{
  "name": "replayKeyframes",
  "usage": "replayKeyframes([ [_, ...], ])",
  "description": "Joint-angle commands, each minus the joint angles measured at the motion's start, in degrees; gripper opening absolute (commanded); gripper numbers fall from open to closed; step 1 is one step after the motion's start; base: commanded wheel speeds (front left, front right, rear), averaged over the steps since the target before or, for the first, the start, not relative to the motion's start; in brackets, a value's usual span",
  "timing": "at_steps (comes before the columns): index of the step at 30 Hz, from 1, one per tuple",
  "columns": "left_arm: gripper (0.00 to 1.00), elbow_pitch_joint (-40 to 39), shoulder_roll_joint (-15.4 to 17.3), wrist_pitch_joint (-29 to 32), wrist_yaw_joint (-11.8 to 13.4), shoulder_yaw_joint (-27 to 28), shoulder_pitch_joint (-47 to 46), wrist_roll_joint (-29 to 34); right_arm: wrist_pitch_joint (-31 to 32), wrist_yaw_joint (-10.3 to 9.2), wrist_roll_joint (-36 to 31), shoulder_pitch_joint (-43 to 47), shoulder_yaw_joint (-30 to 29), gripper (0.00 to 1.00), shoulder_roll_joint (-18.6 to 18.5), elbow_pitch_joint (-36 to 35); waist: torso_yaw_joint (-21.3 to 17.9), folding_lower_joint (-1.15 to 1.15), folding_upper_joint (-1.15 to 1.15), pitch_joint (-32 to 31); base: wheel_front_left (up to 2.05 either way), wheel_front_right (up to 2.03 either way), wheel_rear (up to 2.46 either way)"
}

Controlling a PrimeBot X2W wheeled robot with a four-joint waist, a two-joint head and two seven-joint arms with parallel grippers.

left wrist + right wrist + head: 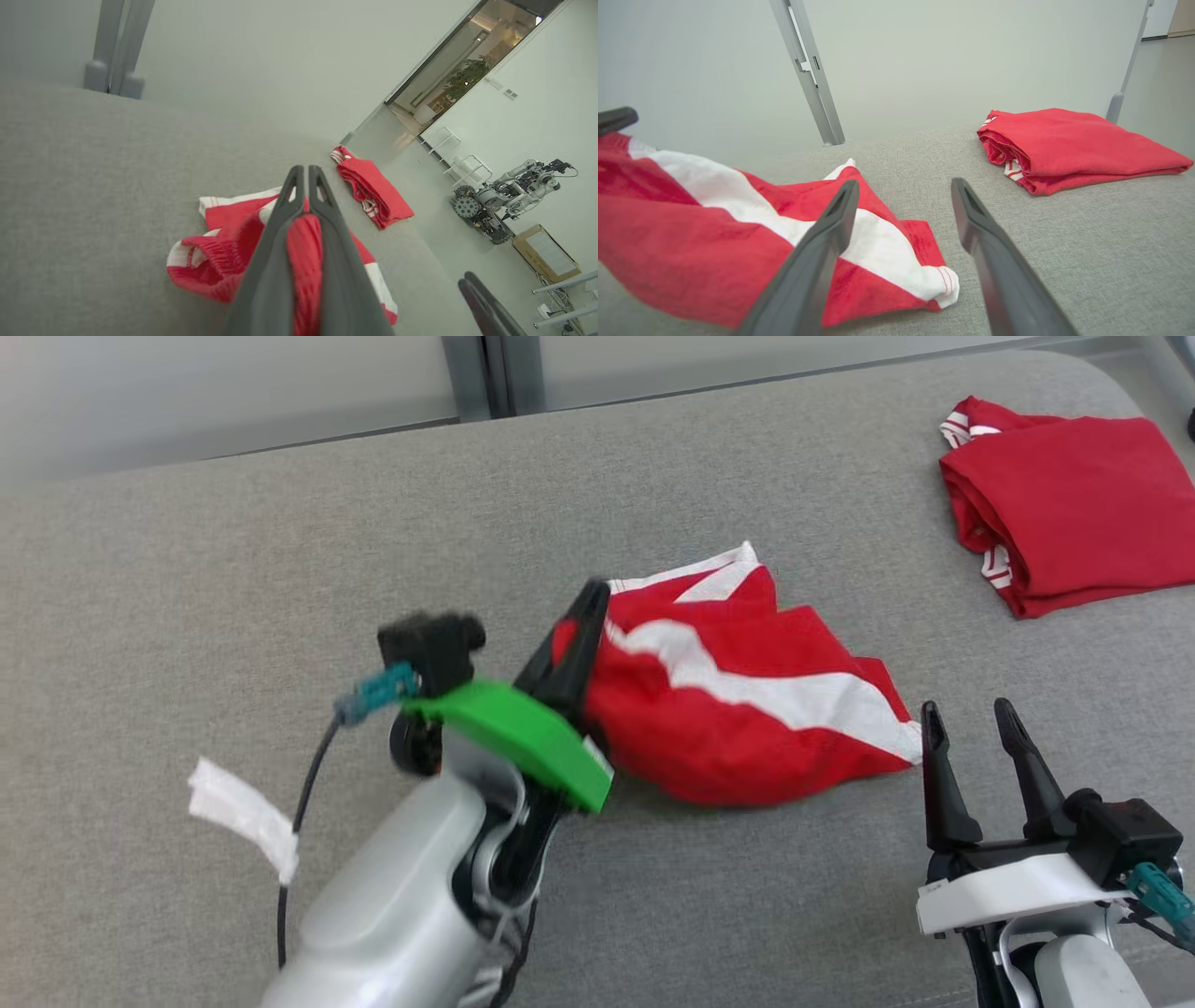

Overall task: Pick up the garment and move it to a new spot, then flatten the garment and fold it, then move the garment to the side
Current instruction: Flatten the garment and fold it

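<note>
Grey fabric worktop carries the crumpled red-and-white garment near its centre. Left pincer is clamped on the garment's left edge. Right pincer stands with fingers apart, just beside the garment's right corner. Folded red garment lies far right.

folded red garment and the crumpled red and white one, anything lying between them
Nothing lies there: in the head view the stretch of grey upholstery between the folded red garment and the crumpled red and white garment is bare.
</note>
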Motion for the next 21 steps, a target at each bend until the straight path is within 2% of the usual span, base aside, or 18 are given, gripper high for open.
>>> replayKeyframes([
  [1,0.0,0.85,1.06,-1.29,-0.85,-0.67,3.34,0.54,0.02,-0.1,-0.59,0.18,-0.46,1.0,-0.08,-0.37,1.68,0.0,0.0,0.93,0.0,0.0,0.0],
  [5,0.0,3.08,2.04,-4.38,-2.59,0.03,10.88,0.25,0.01,-0.1,-1.69,0.8,-1.4,1.0,-0.07,-0.53,3.89,0.0,0.0,0.82,0.0,0.0,0.0],
  [8,1.0,3.4,1.87,-5.24,-3.32,2.21,15.2,-0.71,0.01,-0.1,-2.31,0.97,-1.64,1.0,-0.1,-0.7,5.3,0.0,0.0,0.23,0.0,0.0,0.0],
  [12,1.0,0.89,4.51,-5.49,-2.79,3.29,18.27,0.82,0.01,-0.1,-2.66,1.11,-1.64,1.0,-0.5,-0.82,6.67,0.0,0.0,-0.63,0.0,0.0,0.0],
  [16,1.0,-4.98,10.36,-5.27,0.92,3.5,18.42,5.53,0.01,-0.1,-2.65,1.45,-1.69,1.0,-0.75,-0.89,7.42,0.0,0.0,-1.24,0.0,0.0,0.0],
  [18,1.0,-8.03,12.58,-3.26,2.93,3.18,18.01,6.67,0.01,-0.1,-2.6,1.71,-1.58,1.0,-0.86,-0.91,7.61,0.0,0.0,-1.43,0.0,0.0,0.0],
  [21,1.0,-10.66,13.86,3.12,4.25,1.1,17.64,5.94,0.01,-0.1,-2.58,1.98,-1.28,1.0,-0.86,-0.8,7.6,0.0,0.0,-1.49,0.0,0.0,0.0],
])
